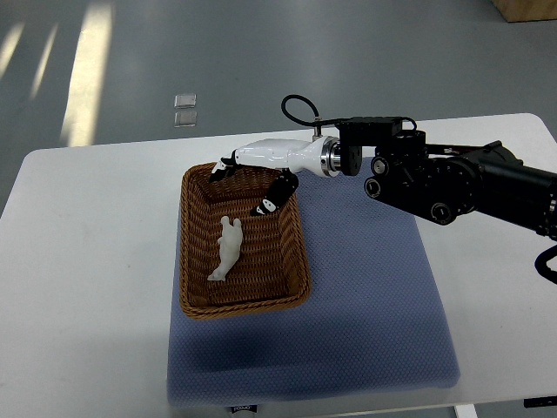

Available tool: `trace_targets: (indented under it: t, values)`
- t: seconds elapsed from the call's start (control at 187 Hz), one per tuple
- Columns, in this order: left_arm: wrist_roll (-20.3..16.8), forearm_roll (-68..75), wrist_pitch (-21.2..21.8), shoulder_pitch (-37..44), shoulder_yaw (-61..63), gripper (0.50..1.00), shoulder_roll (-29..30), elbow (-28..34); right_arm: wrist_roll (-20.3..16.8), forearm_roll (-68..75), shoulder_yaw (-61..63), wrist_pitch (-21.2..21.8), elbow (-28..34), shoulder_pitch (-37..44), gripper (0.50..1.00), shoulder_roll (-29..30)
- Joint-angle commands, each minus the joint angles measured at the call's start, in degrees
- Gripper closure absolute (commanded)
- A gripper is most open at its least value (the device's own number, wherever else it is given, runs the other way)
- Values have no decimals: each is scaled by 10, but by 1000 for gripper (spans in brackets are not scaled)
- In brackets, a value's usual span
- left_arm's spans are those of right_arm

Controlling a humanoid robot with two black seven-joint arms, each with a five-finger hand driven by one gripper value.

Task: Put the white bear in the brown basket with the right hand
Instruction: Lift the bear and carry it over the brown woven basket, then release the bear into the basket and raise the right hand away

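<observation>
A white rectangular worktop [87, 261] is seen across the frame, with a blue-grey textured mat [365, 313] laid over its centre and lower right. A brown woven wicker basket [291, 261], rectangular and open-topped, stands on the left part of the mat, slightly left of frame centre.

The small white bear figure [227, 247] is found lying on its side on the basket floor, in the left-centre of the basket, its length running from upper right to lower left. It is touched by nothing but the basket.

The right arm is seen entering from the right edge of the frame as a black jointed assembly, ending in the white-shelled right hand [261, 165] with black fingertips. The hand is placed over the upper rim of the basket, in the upper centre of the frame. Its fingers are spread and released, and nothing is held by them. One dark fingertip [268, 204] reaches down into the upper right part of the basket, apart from the bear; others lie near the upper left corner of the rim.

The left arm is not seen.

Grey floor [261, 52] is visible beyond the worktop, with two small pale square markers [184, 110] lying on it in the upper left of the frame.
</observation>
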Motion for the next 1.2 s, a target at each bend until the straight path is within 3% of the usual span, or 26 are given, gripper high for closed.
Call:
trace_targets:
  t: [0.0, 0.31, 0.497, 0.662, 0.887, 0.999, 1.196]
  values:
    - [0, 0, 1, 0, -1, 500, 0, 0, 1, 8, 2, -23, -1, 0, 679, -5]
    - [0, 0, 0, 1, -1, 500, 0, 0, -1, 84, 114, -39, -47, -84, 679, -26]
    - [0, 0, 1, 0, 0, 500, 0, 0, -1, 236, 208, -42, -94, -166, 679, -25]
    - [0, 0, 0, 0, 0, 500, 0, 0, -2, 392, 272, -71, -111, -190, 679, -27]
    - [0, 0, 0, 0, 1, 500, 0, 0, 0, 568, 311, -74, -114, -216, 675, -46]
    - [0, 0, 0, 0, 1, 500, 0, 0, 0, 607, 338, -76, -119, -235, 605, -47]
    - [0, 0, 0, 0, 0, 500, 0, -2, 0, 616, 393, -69, -119, -263, 585, -46]
